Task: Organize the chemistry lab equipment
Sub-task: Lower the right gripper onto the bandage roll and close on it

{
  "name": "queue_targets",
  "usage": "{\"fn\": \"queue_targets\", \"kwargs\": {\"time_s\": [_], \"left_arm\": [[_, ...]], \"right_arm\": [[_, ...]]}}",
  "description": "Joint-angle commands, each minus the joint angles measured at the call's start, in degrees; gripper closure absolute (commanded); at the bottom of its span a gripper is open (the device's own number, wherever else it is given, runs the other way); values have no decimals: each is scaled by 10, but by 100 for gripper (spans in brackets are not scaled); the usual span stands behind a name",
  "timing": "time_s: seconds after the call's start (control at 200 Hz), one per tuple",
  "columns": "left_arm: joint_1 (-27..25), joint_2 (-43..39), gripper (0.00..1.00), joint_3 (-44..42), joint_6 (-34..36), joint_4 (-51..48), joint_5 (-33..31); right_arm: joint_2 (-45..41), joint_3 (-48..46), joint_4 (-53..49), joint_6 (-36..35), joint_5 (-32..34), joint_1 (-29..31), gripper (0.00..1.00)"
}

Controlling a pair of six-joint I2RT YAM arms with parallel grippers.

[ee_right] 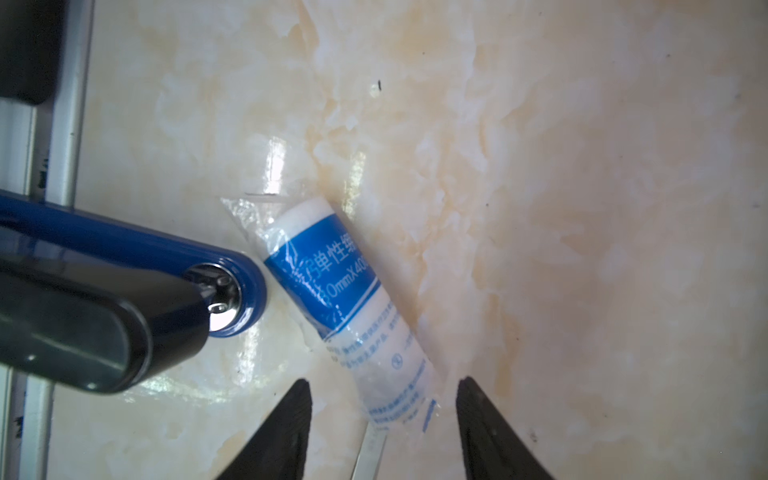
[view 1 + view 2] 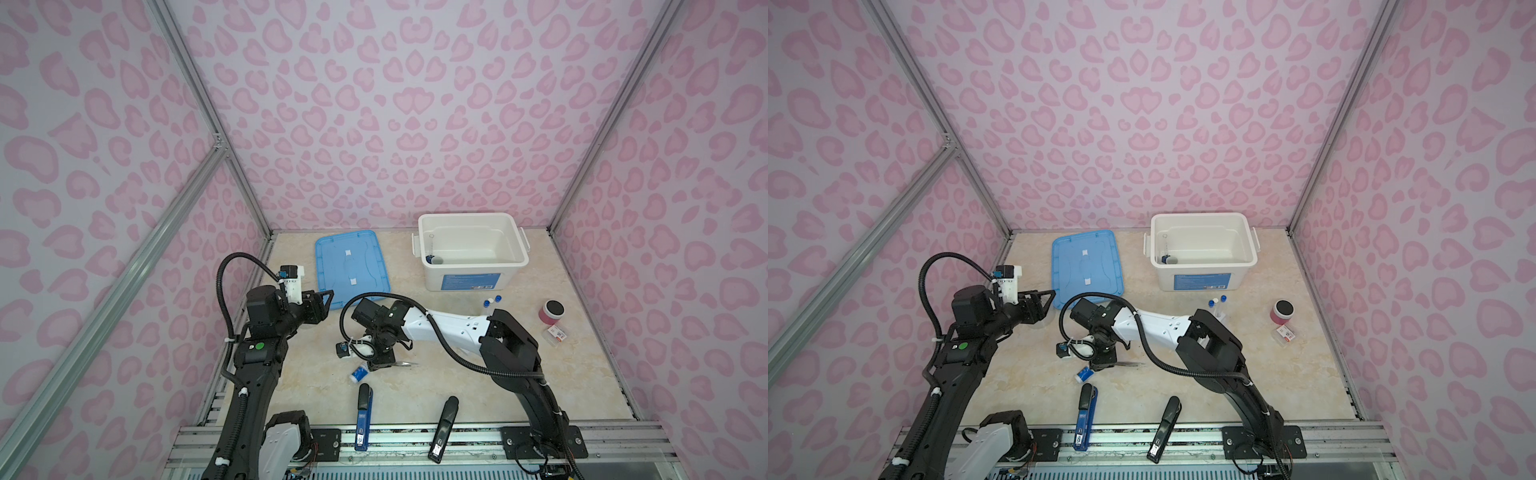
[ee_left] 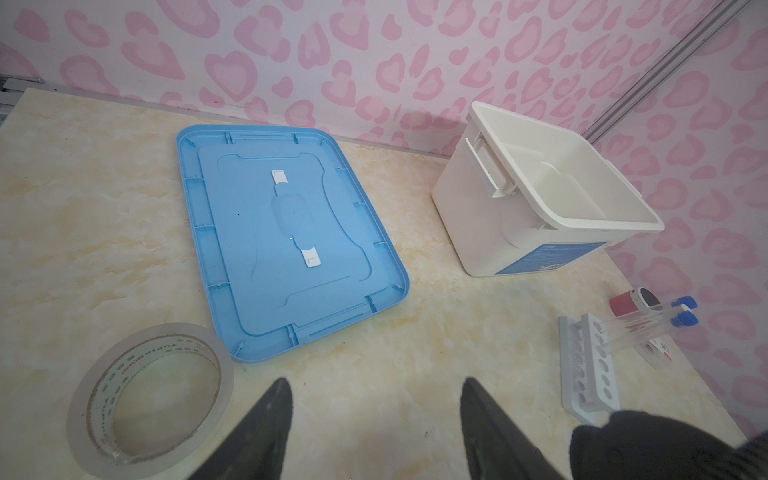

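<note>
The white-and-blue bandage roll [image 1: 345,299] lies on its side in a clear wrapper, left of the table's centre in both top views [image 2: 358,371]. Metal tweezers [image 1: 370,453] lie against its near end [image 2: 405,364]. My right gripper [image 1: 385,380] reaches across the middle and points down over them. It is open, one finger on each side of the tweezers and the roll's end. Test tubes [image 2: 492,303] stand in the white rack [image 3: 586,374]. The blue-based cylinder [image 2: 433,253] is inside the white bin [image 2: 469,216]. My left gripper [image 3: 376,380] hangs open and empty above bare table.
A blue lid [image 2: 353,266] lies flat left of the bin. A clear tape roll [image 3: 149,399] lies near my left gripper. A blue stapler [image 2: 363,415] and a black one [image 2: 444,428] lie at the front edge. A pink jar [image 2: 552,311] and a small clear box [image 2: 557,334] are at the right.
</note>
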Motion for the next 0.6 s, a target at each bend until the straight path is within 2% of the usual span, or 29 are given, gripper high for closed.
{"fn": "queue_targets", "kwargs": {"time_s": [0.0, 0.595], "left_arm": [[0, -1, 34, 2, 3, 15, 11], [0, 9, 34, 4, 6, 16, 16]], "right_arm": [[11, 4, 3, -6, 7, 1, 43], [25, -5, 21, -5, -15, 10, 45]]}}
